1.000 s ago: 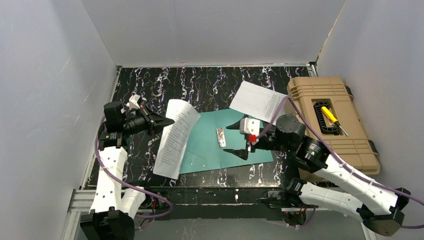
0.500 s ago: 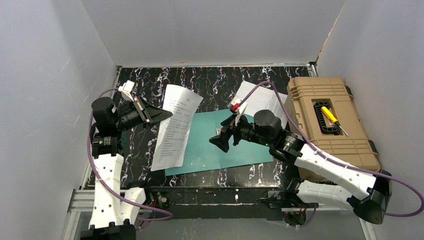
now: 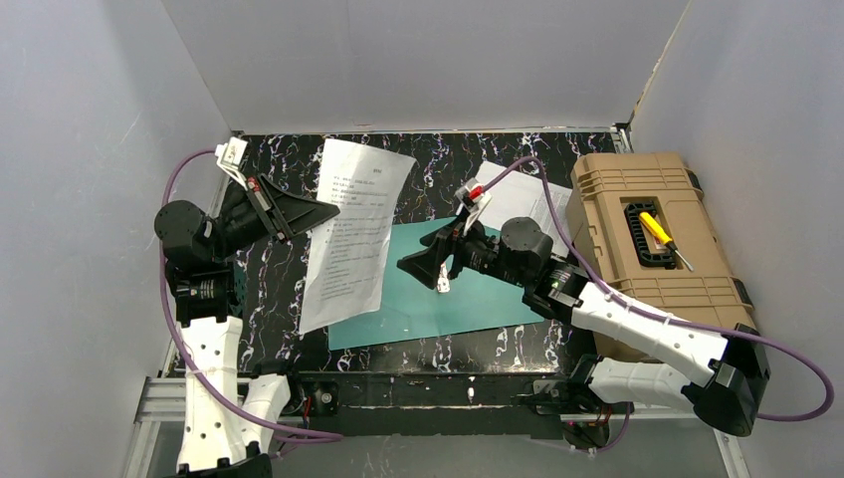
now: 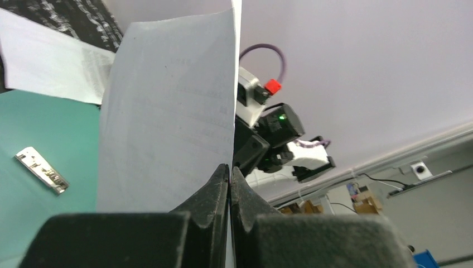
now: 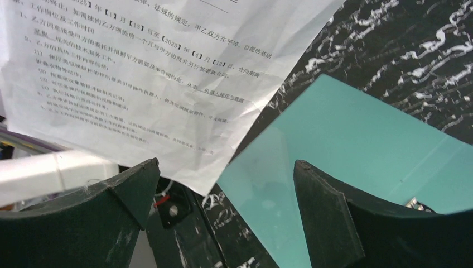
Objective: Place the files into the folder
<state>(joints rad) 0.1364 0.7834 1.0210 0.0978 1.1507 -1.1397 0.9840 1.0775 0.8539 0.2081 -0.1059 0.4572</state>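
The teal-green folder (image 3: 468, 299) lies open on the marbled table, its metal clip (image 4: 42, 169) on the spine. My left gripper (image 3: 328, 213) is shut on the left edge of one white printed sheet (image 3: 356, 229) and holds it hanging above the folder's left part; the sheet also shows in the left wrist view (image 4: 167, 117) and the right wrist view (image 5: 156, 72). A second printed sheet (image 3: 523, 199) lies on the table behind the folder. My right gripper (image 3: 426, 267) is open and empty above the folder (image 5: 357, 145), pointing left towards the hanging sheet.
A tan plastic toolbox (image 3: 657, 239) with a yellow screwdriver (image 3: 662, 237) on its lid stands at the right side. Grey walls enclose the table on the left, back and right.
My left gripper has lifted the sheet higher and swung it back. My right gripper has moved left over the folder and turned towards the sheet.
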